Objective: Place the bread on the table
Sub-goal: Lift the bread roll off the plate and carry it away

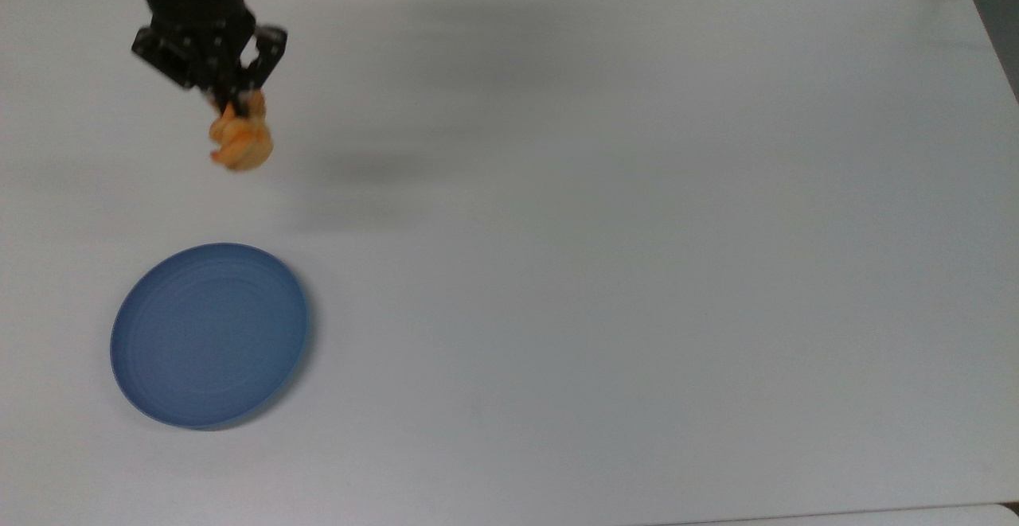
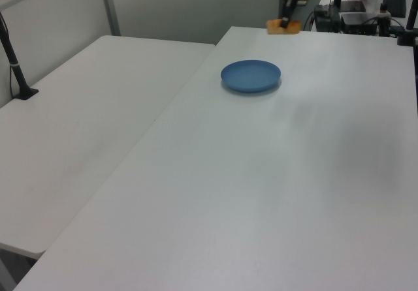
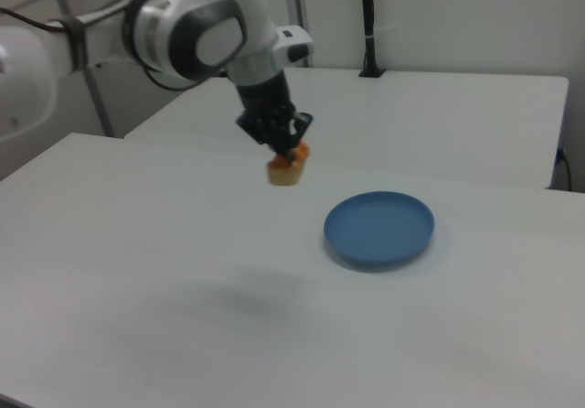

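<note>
We have the small golden-orange flaky bread roll (image 1: 240, 144) clamped in our black two-finger gripper (image 1: 236, 106), hanging in the air above the large white matte desk (image 1: 605, 216), near its far-left corner in the top view. The round blue plate (image 1: 209, 335) sits bare near the front-left edge. What is left, we judge, is lowering and releasing. Open desk stretches toward the top view's right.

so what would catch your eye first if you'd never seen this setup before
The orange bread first: it hangs in the air from the gripper, whose fingers are shut on it, near the top view's upper left and clear of the white table. Next the empty blue plate, lying at the top view's lower left, apart from the bread.
</note>
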